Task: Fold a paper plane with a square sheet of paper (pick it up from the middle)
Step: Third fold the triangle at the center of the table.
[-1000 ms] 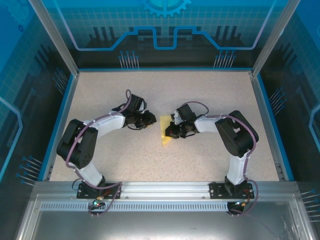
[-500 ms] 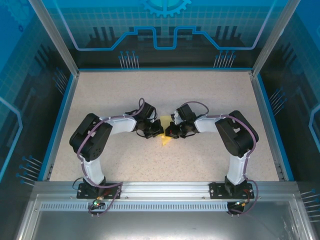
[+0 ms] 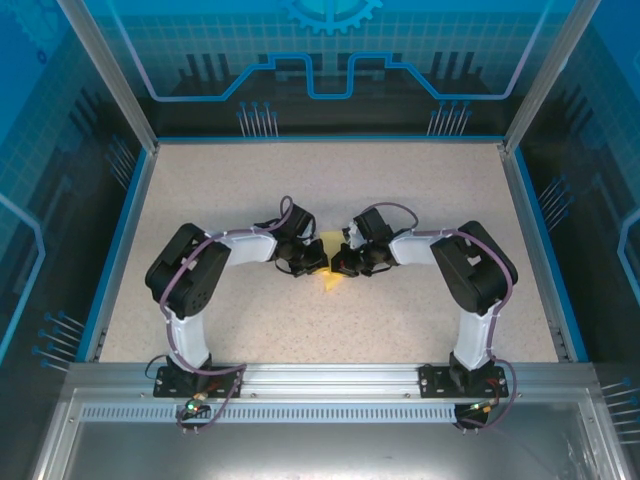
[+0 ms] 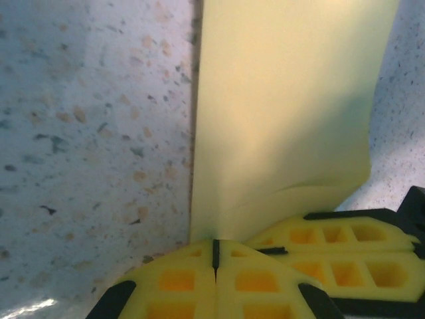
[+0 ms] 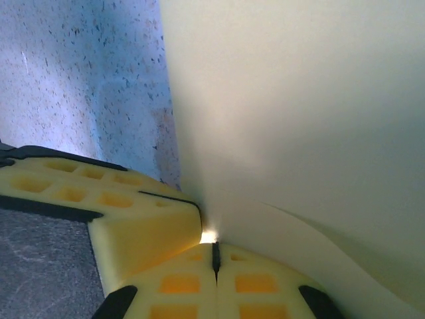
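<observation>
Left gripper [image 4: 214, 244]: clenched. In the left wrist view its two yellow pads [image 4: 179, 282] meet along a thin seam and the paper's left edge runs down to that seam, so it is judged to be pinching the paper.

Right gripper [image 5: 214, 251]: clenched likewise. Its pads are pressed together, with the paper coming out of the join. One pad of the left gripper lies just beside it on the left.

Sheet of paper [image 3: 331, 281]: pale yellow and already folded narrow. It sits between the two grippers at mid-table. From above, a pointed end shows on the near side and a small corner on the far side. Both wrist views show a shallow curl in the paper close to the pads.

Table [image 3: 420, 180]: speckled beige surface under both arms.

Change: a second ago the left gripper stood to the left of the sheet, apart from it, and only the right gripper was at the paper. Half a second ago the left arm had swung in. Now the two grippers sit almost tip to tip over the sheet, with little further shift since.

Meaning for task: the paper now appears to be held from both sides, which is the grip needed to work the next crease. The plane is judged to be only part made, since no sharp tip or centre ridge can be made out.

Risk: the curl by the pads suggests slack, and uneven pulling could skew the fold or tear the thin paper.
</observation>
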Controlling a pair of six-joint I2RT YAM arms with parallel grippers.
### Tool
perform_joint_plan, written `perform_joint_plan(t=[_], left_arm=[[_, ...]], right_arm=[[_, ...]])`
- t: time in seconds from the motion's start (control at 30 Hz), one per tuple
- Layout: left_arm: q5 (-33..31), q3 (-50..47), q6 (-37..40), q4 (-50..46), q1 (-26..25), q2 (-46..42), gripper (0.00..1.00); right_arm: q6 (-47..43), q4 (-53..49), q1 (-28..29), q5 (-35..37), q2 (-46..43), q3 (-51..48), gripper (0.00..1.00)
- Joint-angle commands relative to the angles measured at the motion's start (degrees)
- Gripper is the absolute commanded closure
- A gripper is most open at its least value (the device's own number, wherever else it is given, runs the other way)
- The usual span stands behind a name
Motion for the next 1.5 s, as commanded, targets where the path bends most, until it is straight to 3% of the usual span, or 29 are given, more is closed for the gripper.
perform_joint_plan(t=[0.0, 0.2, 0.6, 0.9, 1.17, 1.47], left_arm=[[-4.89, 0.32, 1.68, -3.6, -0.64, 1.99, 1.0], [-6.52, 0.45, 2.03, -5.67, -0.82, 2.52, 1.0], [-8.82, 1.86, 3.0, -10.84, -1.22, 2.21, 1.0], [-10.92, 2.04, 4.2, -14.38, -1.2, 2.47, 1.0], [-10.29, 2.69, 4.67, -14.1, -1.53, 3.0, 1.0], [-11.04, 2.66, 4.75, -14.86, -1.6, 2.92, 1.0]], right_arm=[[-0.06, 1.62, -0.13, -1.47, -2.78, -1.8, 1.0], [-0.32, 6.03, -2.02, -3.56, -5.18, -3.83, 1.0], [-2.96, 4.27, -5.32, -1.19, -1.38, -6.47, 1.0], [-0.02, 5.85, -9.04, 0.35, -2.43, -8.66, 1.0], [-0.8, 6.3, -6.24, 1.7, -8.47, -6.01, 1.0], [-0.85, 4.19, -4.9, -0.88, -0.19, 0.21, 1.0]])
